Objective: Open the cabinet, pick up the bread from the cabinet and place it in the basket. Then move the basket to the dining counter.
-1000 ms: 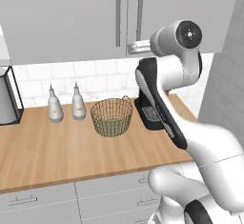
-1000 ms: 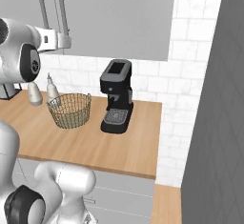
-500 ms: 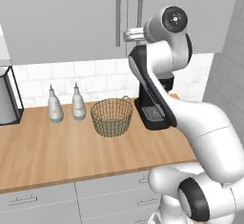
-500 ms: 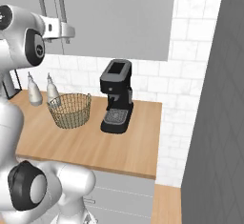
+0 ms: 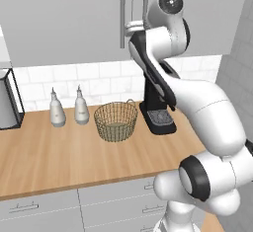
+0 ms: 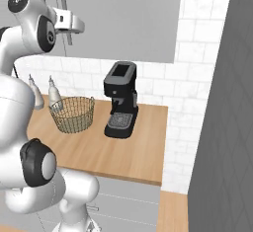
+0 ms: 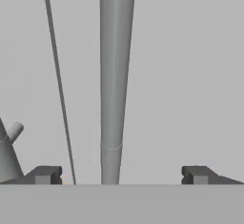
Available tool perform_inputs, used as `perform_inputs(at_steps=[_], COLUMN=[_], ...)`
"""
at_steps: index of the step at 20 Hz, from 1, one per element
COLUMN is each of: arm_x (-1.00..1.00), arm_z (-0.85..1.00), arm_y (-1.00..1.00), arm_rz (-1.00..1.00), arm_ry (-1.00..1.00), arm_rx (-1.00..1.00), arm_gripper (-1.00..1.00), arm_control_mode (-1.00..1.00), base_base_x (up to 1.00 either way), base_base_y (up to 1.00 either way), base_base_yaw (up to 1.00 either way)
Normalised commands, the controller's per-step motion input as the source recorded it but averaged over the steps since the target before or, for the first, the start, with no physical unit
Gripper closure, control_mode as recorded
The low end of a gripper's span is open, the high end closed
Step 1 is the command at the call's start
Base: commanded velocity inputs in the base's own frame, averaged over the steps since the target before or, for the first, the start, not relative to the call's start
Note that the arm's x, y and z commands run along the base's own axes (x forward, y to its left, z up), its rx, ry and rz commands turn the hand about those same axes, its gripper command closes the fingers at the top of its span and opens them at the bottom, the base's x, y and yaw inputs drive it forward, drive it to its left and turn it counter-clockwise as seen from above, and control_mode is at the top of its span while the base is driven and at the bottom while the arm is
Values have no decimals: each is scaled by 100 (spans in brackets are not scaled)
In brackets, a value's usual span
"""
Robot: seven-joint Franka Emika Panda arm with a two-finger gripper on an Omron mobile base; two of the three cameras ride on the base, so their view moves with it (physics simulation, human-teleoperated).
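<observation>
dark appliance: 1, at 9 o'clock edge of left base view; stands on worktop; only partly in frame
white bottles: 2; side by side on worktop, just left of basket; in right base view partly behind arm at 9 o'clock
basket: 1, tan wire mesh; upright on worktop between bottles & coffee machine, near centre of left base view; no bread seen inside; also in right base view
worktop: 1, wooden; grey drawer fronts below it w/ short horiz handles
cabinet: 1 wall unit, 2 doors, both closed; bread can't be seen; 12 o'clock above basket
bar handles: 2, vertical, grey; left one, right one partly behind arm; in hand view 1 handle runs 12 to 6 o'clock between the tips, closer to left tip; door seam a thin line left of it; end of 2nd handle at 8 o'clock edge
gripper: 1; jaws wide apart, holding nothing; 2 dark tips either side of handle, not touching it; in right base view hand sits at cabinet front, 11 o'clock
coffee machine: 1, black; on worktop just right of basket; in left base view partly behind arm
wall: white tiles behind worktop; grey wall at 3 o'clock
</observation>
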Motion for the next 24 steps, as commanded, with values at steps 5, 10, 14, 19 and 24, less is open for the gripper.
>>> perform_inputs(at_steps=[5,10,14,19,24], arm_x=[13,21,27,30,30], arm_z=[0,0,0,0,-9], arm_y=[0,0,3,11,7], arm_rz=[0,0,0,0,0], arm_ry=[-10,0,0,0,0], arm_rx=[0,0,0,0,0], arm_gripper=[-100,-100,-100,-100,100], arm_control_mode=[-100,-100,-100,-100,-100], base_base_x=[0,0,0,0,0], base_base_y=[0,0,0,0,0], base_base_yaw=[0,0,0,0,0])
